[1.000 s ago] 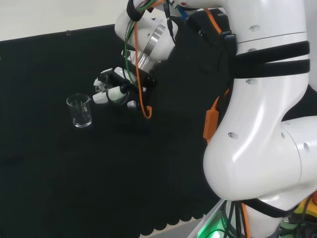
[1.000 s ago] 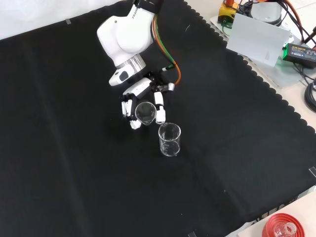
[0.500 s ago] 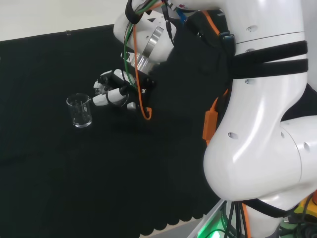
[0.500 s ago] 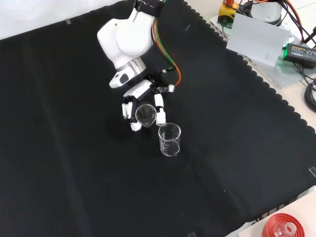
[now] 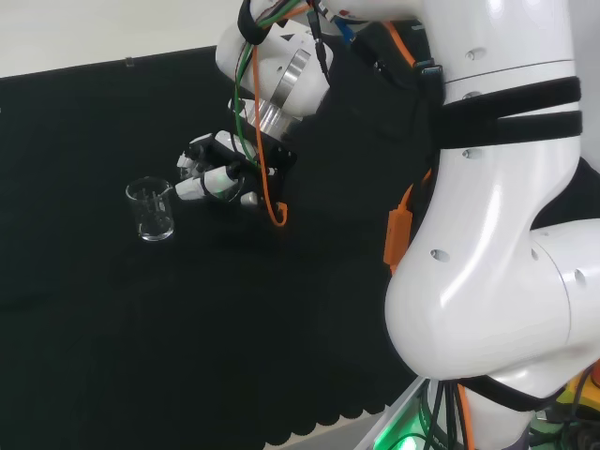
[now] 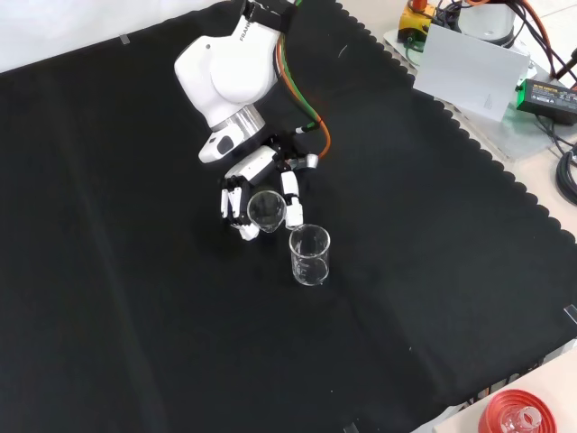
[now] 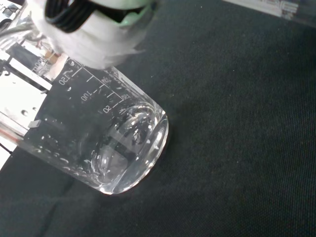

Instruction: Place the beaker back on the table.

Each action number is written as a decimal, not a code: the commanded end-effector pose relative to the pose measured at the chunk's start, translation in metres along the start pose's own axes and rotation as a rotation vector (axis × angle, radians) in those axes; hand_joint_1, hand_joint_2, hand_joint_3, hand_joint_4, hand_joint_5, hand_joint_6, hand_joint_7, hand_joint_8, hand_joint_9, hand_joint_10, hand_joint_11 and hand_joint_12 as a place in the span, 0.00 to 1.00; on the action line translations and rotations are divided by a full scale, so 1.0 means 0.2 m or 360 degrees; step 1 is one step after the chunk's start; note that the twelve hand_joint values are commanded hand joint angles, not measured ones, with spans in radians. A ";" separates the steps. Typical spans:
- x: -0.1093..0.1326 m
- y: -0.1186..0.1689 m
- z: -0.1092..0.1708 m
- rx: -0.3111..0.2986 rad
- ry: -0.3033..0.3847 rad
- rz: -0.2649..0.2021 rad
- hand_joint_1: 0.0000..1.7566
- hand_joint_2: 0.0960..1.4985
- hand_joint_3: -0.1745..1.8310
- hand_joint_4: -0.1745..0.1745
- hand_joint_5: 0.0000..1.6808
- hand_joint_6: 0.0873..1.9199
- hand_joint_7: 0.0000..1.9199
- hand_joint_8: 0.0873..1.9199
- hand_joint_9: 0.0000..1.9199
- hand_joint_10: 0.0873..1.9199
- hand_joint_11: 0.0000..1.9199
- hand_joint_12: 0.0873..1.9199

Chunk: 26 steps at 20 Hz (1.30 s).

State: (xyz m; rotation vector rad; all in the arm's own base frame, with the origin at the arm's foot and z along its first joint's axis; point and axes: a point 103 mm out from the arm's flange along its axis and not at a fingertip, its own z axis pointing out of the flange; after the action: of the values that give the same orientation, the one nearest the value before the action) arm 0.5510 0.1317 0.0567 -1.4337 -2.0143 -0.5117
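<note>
My hand (image 6: pixel 242 194) hangs just above the black cloth with its fingers curled round a small clear glass beaker (image 6: pixel 266 209), which is tilted with its mouth toward the front camera. In the wrist view the held beaker (image 7: pixel 103 143) shows its printed scale and rounded base over the cloth, with droplets inside. In the head view the hand (image 5: pixel 217 169) is just right of a second clear beaker (image 5: pixel 152 209). That second beaker (image 6: pixel 309 255) stands upright on the cloth, close below the held one in the front view.
The arm's white links (image 5: pixel 487 234) rise at the head view's right. A grey box (image 6: pixel 473 68) and cables lie off the cloth's far right edge in the front view, and a red ribbed ring (image 6: pixel 518 417) sits at its bottom right corner.
The hand with the beaker has hardly moved in the front view. The standing beaker has not moved.
</note>
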 end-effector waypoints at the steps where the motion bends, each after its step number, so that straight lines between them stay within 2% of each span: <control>1: 0.01 0.00 -0.01 0.0004 -0.0041 0.0011 0.61 0.57 0.25 0.90 0.65 0.42 0.67 0.00 0.65 0.00 0.37 0.58; 4: 0.01 0.00 -0.01 0.0009 -0.0036 0.0000 0.61 0.58 0.24 0.97 0.65 0.42 0.65 0.00 0.63 0.00 0.33 0.61; 7: 0.02 0.00 0.00 0.0039 -0.0044 0.0012 0.60 0.61 0.21 1.00 0.63 0.44 0.62 0.00 0.60 0.00 0.28 0.64; 9: 0.02 0.01 0.00 0.0034 -0.0024 0.0020 0.58 0.50 0.31 0.66 0.58 0.40 0.60 0.00 0.58 0.00 0.25 0.65; 10: 0.02 0.00 0.00 0.0042 -0.0023 0.0020 0.58 0.45 0.37 0.55 0.57 0.39 0.60 0.00 0.58 0.00 0.24 0.65; 11: 0.01 0.00 0.00 0.0044 -0.0031 0.0021 0.57 0.41 0.42 0.50 0.56 0.38 0.59 0.00 0.57 0.01 0.24 0.65; 15: 0.01 0.00 0.00 0.0028 -0.0007 0.0019 0.57 0.36 0.47 0.44 0.54 0.37 0.57 0.00 0.54 0.03 0.22 0.65; 18: 0.01 0.00 0.00 0.0034 -0.0026 0.0014 0.57 0.35 0.48 0.42 0.51 0.39 0.55 0.02 0.49 0.14 0.21 0.66; 21: 0.00 0.00 -0.01 0.0035 -0.0027 0.0020 0.56 0.35 0.49 0.41 0.51 0.40 0.49 0.12 0.44 0.24 0.20 0.66; 23: 0.00 0.00 -0.02 0.0030 -0.0014 0.0023 0.56 0.34 0.49 0.40 0.50 0.40 0.46 0.21 0.43 0.27 0.20 0.67; 26: 0.00 -0.01 -0.04 0.0053 -0.0029 0.0012 0.56 0.34 0.49 0.38 0.48 0.41 0.42 0.26 0.41 0.28 0.18 0.67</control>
State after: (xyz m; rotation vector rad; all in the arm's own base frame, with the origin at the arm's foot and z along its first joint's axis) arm 0.5519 0.1297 0.0595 -1.4419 -2.0128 -0.4750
